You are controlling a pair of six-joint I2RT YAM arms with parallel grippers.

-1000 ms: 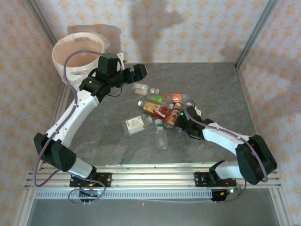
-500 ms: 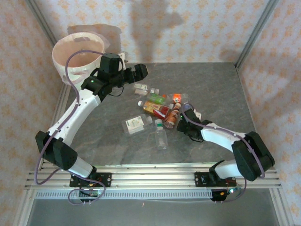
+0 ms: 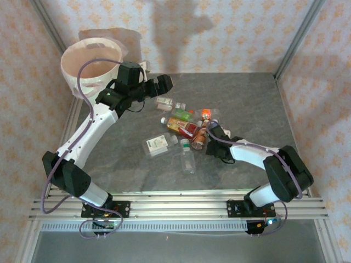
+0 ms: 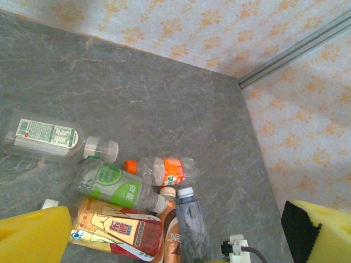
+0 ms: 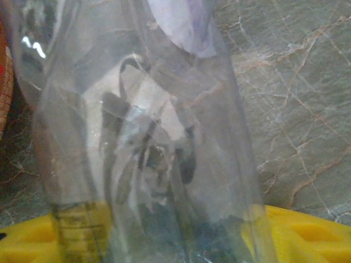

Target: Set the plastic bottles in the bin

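Several plastic bottles (image 3: pixel 184 125) lie in a heap at the table's middle. From the left wrist I see a green-labelled one (image 4: pixel 118 186), an orange-capped one (image 4: pixel 162 169), a red-and-yellow one (image 4: pixel 115 230) and a bluish clear one (image 4: pixel 192 219). My right gripper (image 3: pixel 211 135) sits low at the heap's right side. Its yellow pads (image 5: pixel 307 230) are pressed to both sides of that crinkled clear bottle (image 5: pixel 148 137). My left gripper (image 3: pixel 160 84) hovers open and holds nothing above the heap's far left, beside the cream bin (image 3: pixel 90 68). One of its yellow fingers (image 4: pixel 33 235) is wide of the other.
A clear white-labelled bottle (image 3: pixel 158 145) and a green-capped one (image 3: pixel 187 159) lie apart, nearer the arms. Another clear bottle (image 4: pixel 44 139) lies at the heap's far side. Patterned walls and metal posts (image 3: pixel 299 38) enclose the table. Bare grey tabletop (image 3: pixel 247 98) stretches to the right.
My right gripper has sunk a little and narrowed its jaws onto the clear bottle, its elbow swinging left. The left arm has hardly moved.
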